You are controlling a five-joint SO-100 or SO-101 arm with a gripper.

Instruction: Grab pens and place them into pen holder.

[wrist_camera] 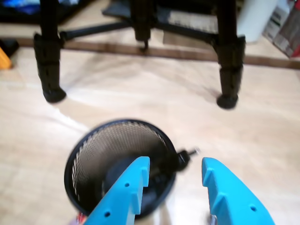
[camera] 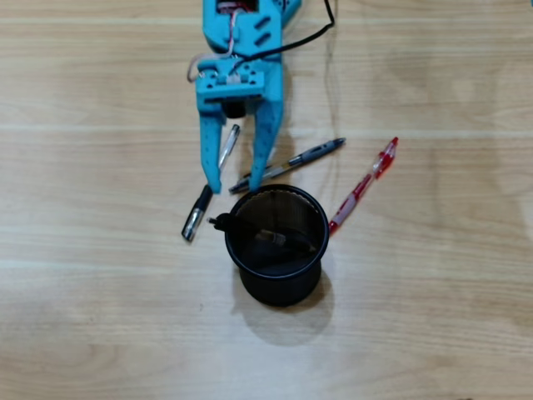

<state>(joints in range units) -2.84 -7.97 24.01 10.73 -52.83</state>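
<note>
On pale wood table [camera: 100, 317] | round mesh pen holder [camera: 279, 287], maybe one pen inside | gripper [camera: 236, 185] spread, empty

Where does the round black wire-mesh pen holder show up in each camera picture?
Overhead view: the round black wire-mesh pen holder sits just below centre.
Wrist view: it fills the lower left.
Shared landmark: the blue gripper, open, right beside its rim.

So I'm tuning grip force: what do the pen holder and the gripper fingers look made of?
The pen holder looks like black wire mesh, probably metal, matte: fine grid visible in the wrist view. The gripper fingers look like hard turquoise plastic, likely 3D-printed.
</note>
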